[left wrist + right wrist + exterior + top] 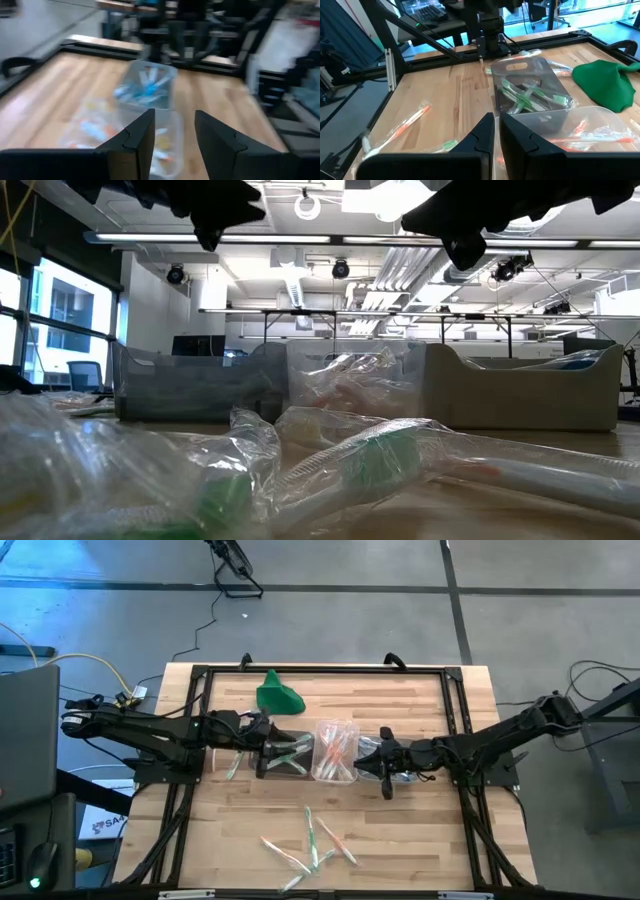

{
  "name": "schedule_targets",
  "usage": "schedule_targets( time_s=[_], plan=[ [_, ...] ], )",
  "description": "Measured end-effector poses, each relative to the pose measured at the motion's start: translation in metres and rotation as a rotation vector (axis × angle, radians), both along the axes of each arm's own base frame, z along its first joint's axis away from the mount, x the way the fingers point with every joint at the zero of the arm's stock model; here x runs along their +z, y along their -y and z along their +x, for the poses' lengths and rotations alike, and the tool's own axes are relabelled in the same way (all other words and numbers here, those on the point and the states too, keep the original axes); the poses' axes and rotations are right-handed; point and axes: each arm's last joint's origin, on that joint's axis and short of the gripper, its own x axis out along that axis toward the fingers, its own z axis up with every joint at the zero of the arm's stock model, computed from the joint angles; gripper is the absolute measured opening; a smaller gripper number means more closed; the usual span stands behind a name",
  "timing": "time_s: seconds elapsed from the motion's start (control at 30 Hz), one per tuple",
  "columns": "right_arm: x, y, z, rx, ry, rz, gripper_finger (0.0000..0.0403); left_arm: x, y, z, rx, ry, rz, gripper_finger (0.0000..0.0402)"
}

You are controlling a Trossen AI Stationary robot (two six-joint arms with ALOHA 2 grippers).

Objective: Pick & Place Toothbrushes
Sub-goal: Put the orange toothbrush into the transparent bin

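Table carries three clear tubs in a row; the middle tub is the landmark. Left gripper, jaws apart and empty, hovers at the green-brush tub beside it. Right gripper, jaws nearly shut and apparently empty, hangs over the tub opposite. Loose toothbrushes lie close together, toward the front edge. Risk: wrapped brushes slipping from a pinch. Blue tub contents partly hidden by the right gripper in the high view.

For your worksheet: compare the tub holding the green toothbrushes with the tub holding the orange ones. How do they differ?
The green-toothbrush tub sits beside the left gripper and looks darker; the orange-toothbrush tub is the middle one, next to the right gripper, and looks paler. The first holds green-and-white brushes, the second orange-and-white ones. Both are clear rectangular tubs on the wooden table, side by side.
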Motion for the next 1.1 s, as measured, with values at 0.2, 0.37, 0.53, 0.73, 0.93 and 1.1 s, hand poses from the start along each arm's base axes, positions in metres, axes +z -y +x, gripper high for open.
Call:
schedule_targets(
  time_s=[0.2,0.37,0.53,0.73,0.93,1.1],
  plan=[
    [0.0,0.0,0.0,0.0,0.0,0.0,0.0017,0.002,0.01,-0.001,-0.212,0.018,-0.038,0.0136],
    [0.0,0.0,0.0,0.0,0.0,0.0,0.0017,0.011,0.031,-0.003,-0.306,0.046,-0.039,0.0136],
    [0.0,0.0,0.0,0.0,0.0,0.0,0.0016,0.015,0.055,-0.008,-0.314,0.059,-0.021,0.0136],
    [0.0,0.0,0.0,0.0,0.0,0.0,0.0016,0.012,0.085,-0.014,-0.333,0.056,0.005,0.0135],
    [0.001,0.0,0.0,-0.001,0.011,0.008,0.0016,0.0,0.113,-0.005,-0.325,0.084,0.097,0.0136],
    [0.001,0.0,0.0,-0.001,0.01,0.012,0.0016,-0.006,0.127,0.013,-0.332,-0.011,0.15,0.0135]
  ],
)
